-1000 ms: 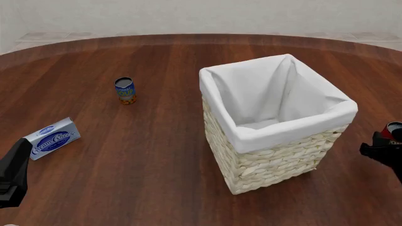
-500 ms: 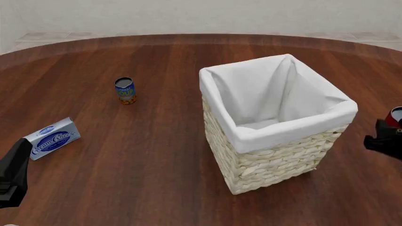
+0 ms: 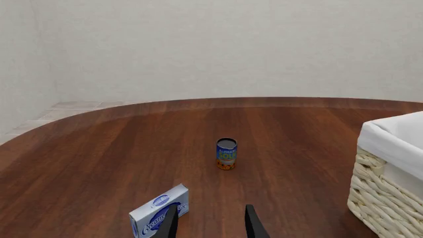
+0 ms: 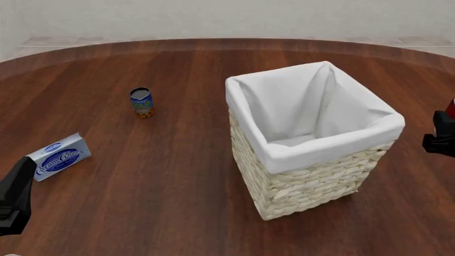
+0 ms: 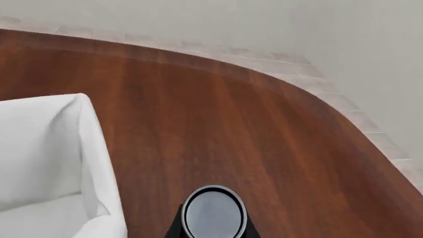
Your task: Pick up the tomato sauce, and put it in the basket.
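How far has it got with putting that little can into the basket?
Picked up, it seems: the right gripper holds the tomato sauce above the table, beside the basket. Left to do: carry it over the white-lined rim and release. The basket looks empty, and the left gripper is idle.

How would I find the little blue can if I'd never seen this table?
Start at the big wicker basket with the white cloth lining. Look left across the brown table, a bit farther back, to a small can standing upright alone. It is round and blue with orange at its base, unlike the flat blue and white box nearer the front.
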